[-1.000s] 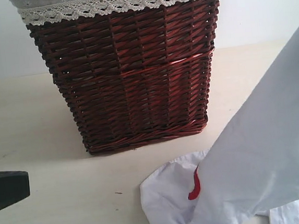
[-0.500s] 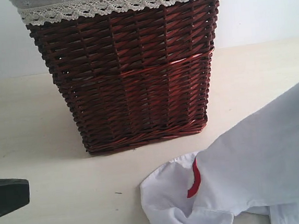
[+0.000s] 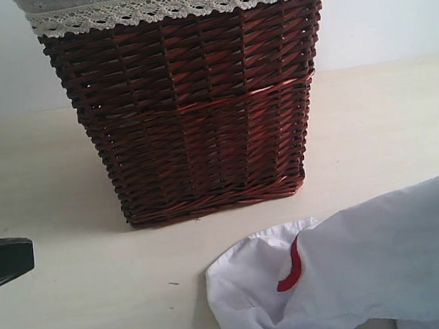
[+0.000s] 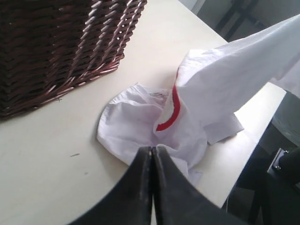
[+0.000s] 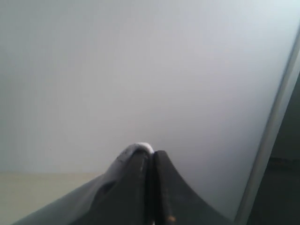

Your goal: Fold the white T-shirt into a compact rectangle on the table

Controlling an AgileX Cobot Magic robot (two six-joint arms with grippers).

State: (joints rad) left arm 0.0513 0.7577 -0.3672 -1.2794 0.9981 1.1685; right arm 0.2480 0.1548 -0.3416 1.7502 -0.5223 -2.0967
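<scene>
The soft white cotton T-shirt [image 3: 381, 258] lay crumpled on the smooth pale beige table [image 3: 77, 300] beside the stiff dark wicker basket [image 3: 200, 120]. One limp fold rose away from the basket, probably to spread the cloth. The right gripper [image 5: 151, 157] pinched that fold. The left gripper [image 4: 152, 154], pressed together and empty, hung near the basket.

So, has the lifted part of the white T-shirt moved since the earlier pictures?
Yes, downward. The lifted fold of the white T-shirt reached the upper half of the wicker basket before; now its top is about level with the basket's base.
</scene>
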